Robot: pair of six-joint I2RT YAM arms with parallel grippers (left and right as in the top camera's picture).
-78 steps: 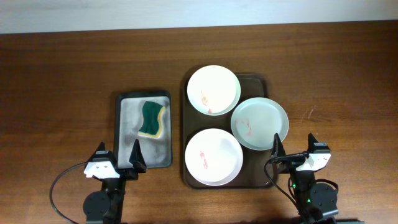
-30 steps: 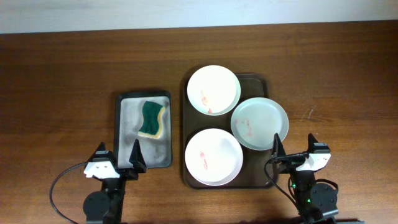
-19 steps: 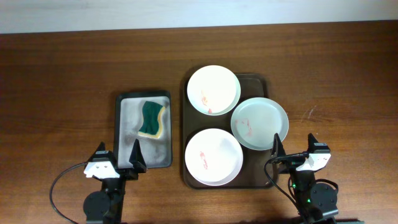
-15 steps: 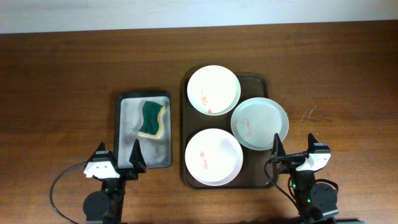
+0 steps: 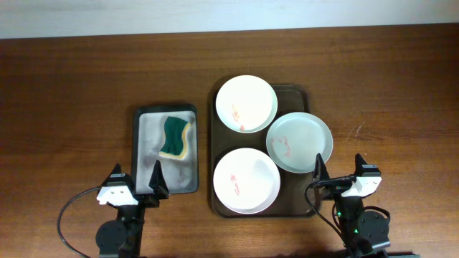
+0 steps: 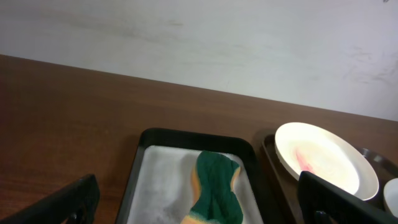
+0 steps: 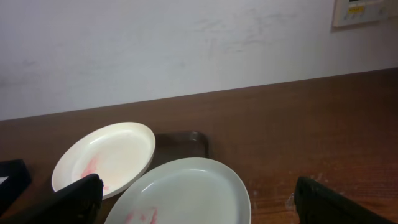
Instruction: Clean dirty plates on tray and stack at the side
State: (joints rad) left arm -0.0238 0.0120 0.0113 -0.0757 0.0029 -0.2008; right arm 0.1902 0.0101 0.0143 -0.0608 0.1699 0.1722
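Three plates lie on the dark brown tray (image 5: 297, 94). A white plate (image 5: 246, 102) with a red smear is at the back, also in the left wrist view (image 6: 326, 157) and the right wrist view (image 7: 106, 157). A pale grey-green plate (image 5: 300, 141) with red marks overhangs the tray's right rim, and shows in the right wrist view (image 7: 186, 193). A second white plate (image 5: 246, 180) with a red smear is at the front. My left gripper (image 5: 135, 181) is open and empty near the front edge. My right gripper (image 5: 338, 170) is open and empty, right of the front plate.
A smaller grey metal tray (image 5: 147, 129) left of the brown tray holds a green-yellow sponge (image 5: 175, 137), which also shows in the left wrist view (image 6: 216, 190). Bare wooden table (image 5: 86, 86) extends to the left, right and back. A pale wall (image 7: 186, 43) stands behind.
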